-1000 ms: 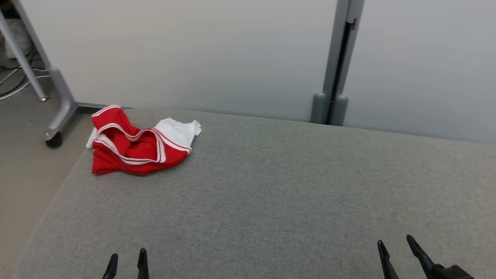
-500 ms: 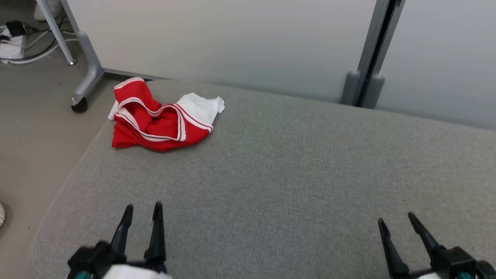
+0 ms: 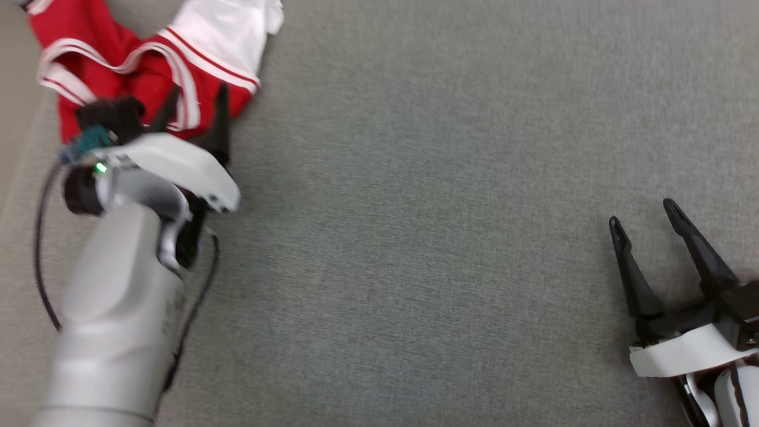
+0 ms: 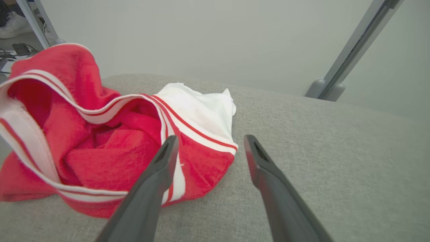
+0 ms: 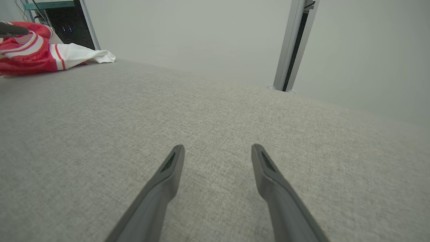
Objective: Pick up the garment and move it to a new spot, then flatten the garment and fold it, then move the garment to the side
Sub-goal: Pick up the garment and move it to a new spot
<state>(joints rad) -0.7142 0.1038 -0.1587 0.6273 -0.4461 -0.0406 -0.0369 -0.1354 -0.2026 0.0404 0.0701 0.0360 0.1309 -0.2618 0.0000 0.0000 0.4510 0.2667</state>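
A: Where was the crumpled red-and-white cloth garment [image 3: 136, 59]?
B: At the grey fabric worktop's [image 3: 415, 237] left edge, just ahead of the left gripper [image 4: 211, 138]. Its jaws and the right gripper's [image 3: 643, 213] stood apart, empty.
A: Handling?
B: Soft and limp, I judged. Pinch the striped hem.

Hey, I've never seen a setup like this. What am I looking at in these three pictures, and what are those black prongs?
This is a two-armed robot. One picture looks down from a camera on its head. The other two come from cameras on its wrists, looking along the black prongs, which form each arm's end effector. A crumpled red and white garment lies on a gray padded surface. The left end effector is open, poised at the garment's edge, and holds nothing. The right end effector is open over bare surface, also empty.
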